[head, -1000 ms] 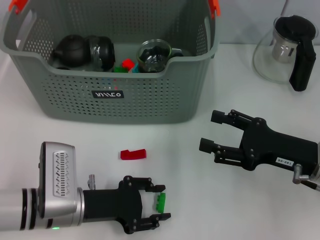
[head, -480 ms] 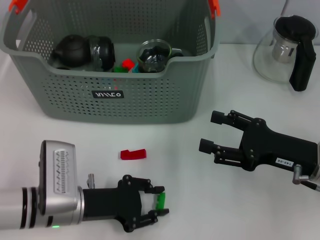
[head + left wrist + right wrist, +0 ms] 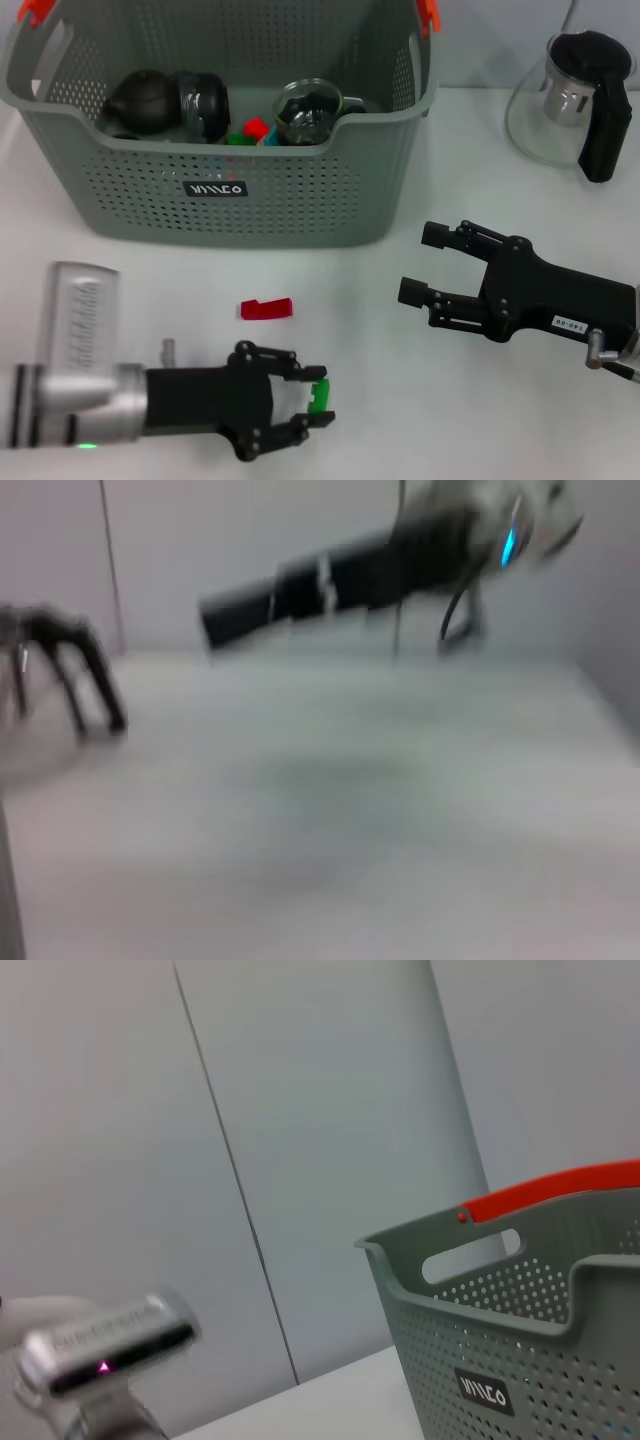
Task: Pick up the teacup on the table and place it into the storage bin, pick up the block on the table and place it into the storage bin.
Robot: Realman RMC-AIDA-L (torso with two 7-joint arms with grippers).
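From the head view, the storage bin (image 3: pixel 220 120) stands at the far side of the white bench (image 3: pixel 400 400); inside it lie a dark teapot (image 3: pixel 140 98), a glass teacup (image 3: pixel 308 108) and small coloured blocks (image 3: pixel 250 133); a red block (image 3: pixel 265 308) lies on the bench in front of the bin, apart from both arms; the left claw (image 3: pixel 318 405) is low at the near edge with its fingers closed narrow on a green block (image 3: pixel 320 394); the right claw (image 3: pixel 422 262) rests to the right of the bin, its fingers spread wide and holding nothing; a glass pot with a black handle (image 3: pixel 570 100) sits at the far right.

The left wrist view is blurred; it shows the bench (image 3: pixel 320 820) and the other arm (image 3: pixel 340 575) farther off.

In the right wrist view the storage bin (image 3: pixel 520 1350) with its orange handle clip (image 3: pixel 560 1192) shows, and the left arm's silver housing (image 3: pixel 105 1345).
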